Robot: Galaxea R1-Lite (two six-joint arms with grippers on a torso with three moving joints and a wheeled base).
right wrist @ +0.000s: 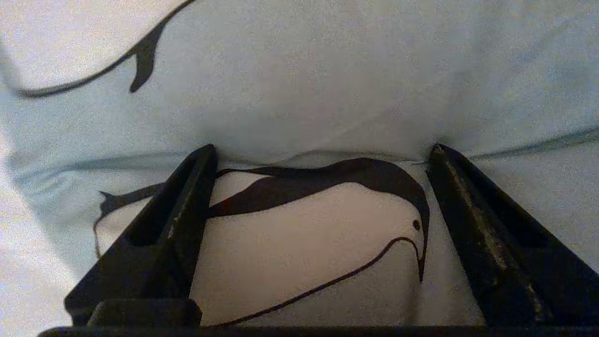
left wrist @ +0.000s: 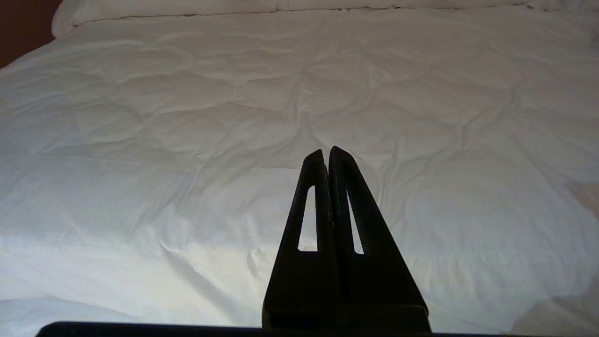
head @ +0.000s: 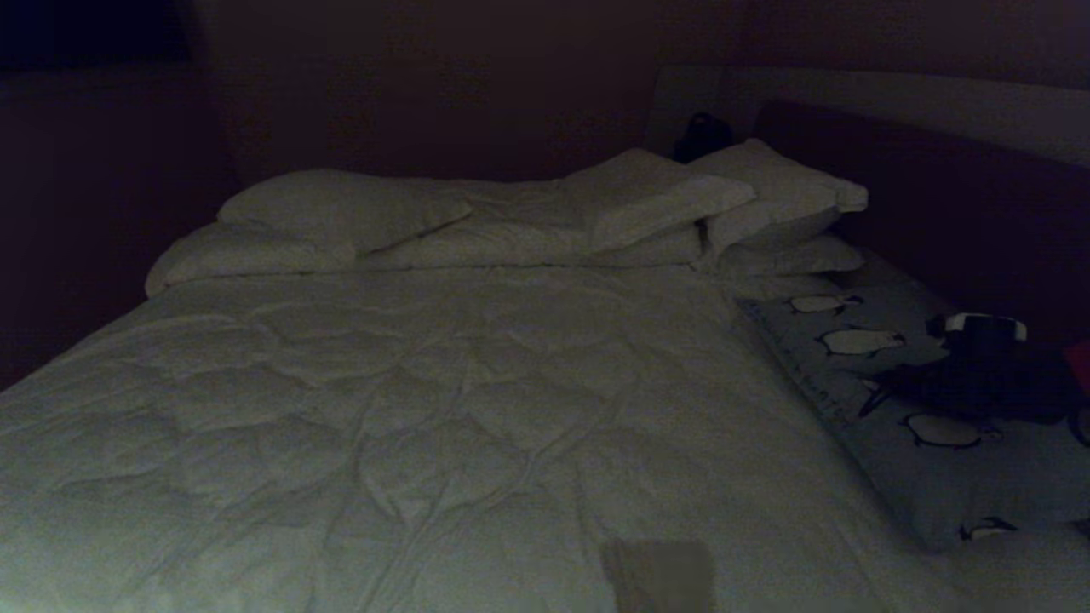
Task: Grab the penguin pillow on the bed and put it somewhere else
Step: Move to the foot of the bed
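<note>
While the penguin pillow point(head: 928, 400) lies flat along the right side of the bed point(head: 443, 400), just below the stacked white pillows point(head: 766, 213) and beside the dark headboard point(head: 962, 204), the right gripper point(right wrist: 323, 150) presses its widely spread fingers point(right wrist: 192, 187) into the fabric, one on each side of a printed penguin. Nothing is pinched yet, so the pickup looks only begun; closing, lifting and moving appear still to come. The left gripper point(left wrist: 326, 154) hangs above the white comforter point(left wrist: 187, 140) with fingers pressed together. Open room lies across the middle and left of the comforter; the headboard hems in the right.
</note>
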